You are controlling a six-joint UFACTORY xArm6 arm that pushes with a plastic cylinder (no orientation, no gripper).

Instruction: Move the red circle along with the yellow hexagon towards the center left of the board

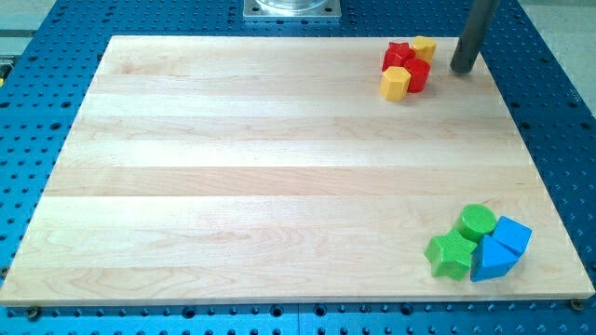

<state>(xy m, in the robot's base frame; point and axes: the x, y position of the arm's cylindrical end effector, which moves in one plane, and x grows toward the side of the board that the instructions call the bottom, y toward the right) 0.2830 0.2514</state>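
Blue perforated metal frames the pale wooden desk [279, 167], which carries 2 clusters of blocks. Near the desk's top right corner sits the red circle [417, 74], a short cylinder, touching the yellow hexagon [395, 84] at its lower left. Pressed against the same group are a red star [399, 55] above and a second yellow block [425, 46] at the top, its shape hard to make out. My tip [463, 69] stands just to the view's right of this cluster, apart from the red circle and touching nothing. No jaws exist on this rig, only the bare rod, so there is nothing spread or pinching.

From my tip the red circle lies to the view's left, and the hexagon beyond it, slightly lower. That line points roughly toward the desk's left edge, so a leftward and somewhat downward push looks suitable, though the 2 neighbours may get dragged along.

Well apart, by the bottom right corner, sit a green circle [478, 221], a green star [451, 254], a blue cube [511, 234] and a blue triangle [491, 261].
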